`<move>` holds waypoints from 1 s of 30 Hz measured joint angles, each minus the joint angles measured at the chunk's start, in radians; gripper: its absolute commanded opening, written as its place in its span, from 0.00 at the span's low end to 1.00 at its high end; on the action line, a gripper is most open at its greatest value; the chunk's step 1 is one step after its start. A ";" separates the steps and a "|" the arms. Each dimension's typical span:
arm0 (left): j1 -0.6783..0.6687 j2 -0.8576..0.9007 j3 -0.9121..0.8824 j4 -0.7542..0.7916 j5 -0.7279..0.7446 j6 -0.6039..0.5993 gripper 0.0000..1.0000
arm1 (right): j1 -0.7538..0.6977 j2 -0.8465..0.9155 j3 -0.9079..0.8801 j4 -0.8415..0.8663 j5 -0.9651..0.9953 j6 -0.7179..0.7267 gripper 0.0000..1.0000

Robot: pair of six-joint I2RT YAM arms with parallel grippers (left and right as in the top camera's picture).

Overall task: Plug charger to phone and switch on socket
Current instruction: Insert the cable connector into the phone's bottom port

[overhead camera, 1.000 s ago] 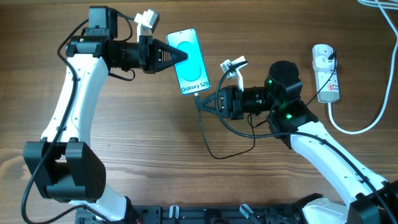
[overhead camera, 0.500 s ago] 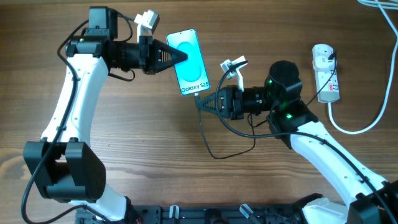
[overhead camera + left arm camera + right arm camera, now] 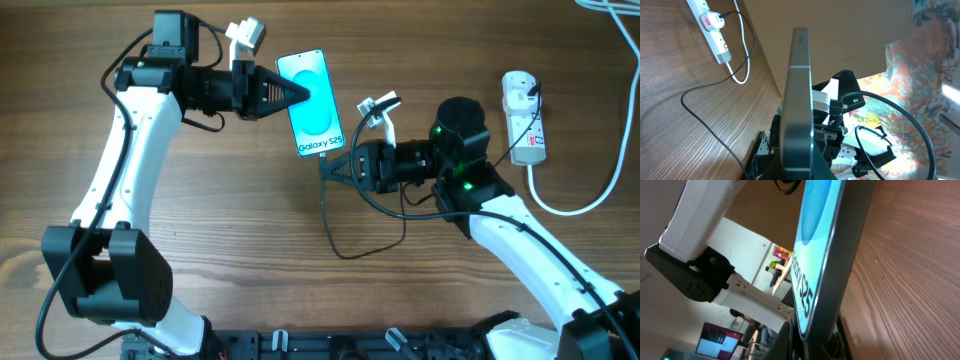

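Rigid, slick phone (image 3: 318, 115) clamped edgewise in left gripper (image 3: 297, 93). Limp charger (image 3: 325, 210): right gripper (image 3: 326, 165) pinched on stiff plug tip, not cable.

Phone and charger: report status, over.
Left gripper shut on phone. Right gripper shut on charger, plug at phone's bottom end, seating hidden. Socket untouched, nothing blocking.

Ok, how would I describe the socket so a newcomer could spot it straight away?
Start at the right-hand end of the wooden table in the overhead view. The socket is the small white oblong block lying there, with a white lead looping from its lower end. Its plugged-in white plug and red-marked label set it apart from that plain lead.
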 measured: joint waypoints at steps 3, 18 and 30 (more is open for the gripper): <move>-0.002 0.000 0.000 0.000 0.002 0.000 0.04 | -0.006 0.000 0.000 0.000 -0.008 0.003 0.04; -0.004 0.000 0.000 -0.006 0.001 0.007 0.04 | -0.053 0.000 0.000 0.001 -0.046 0.004 0.04; -0.046 0.000 0.012 -0.019 -0.028 0.007 0.04 | -0.053 0.000 -0.028 0.086 -0.083 0.108 0.04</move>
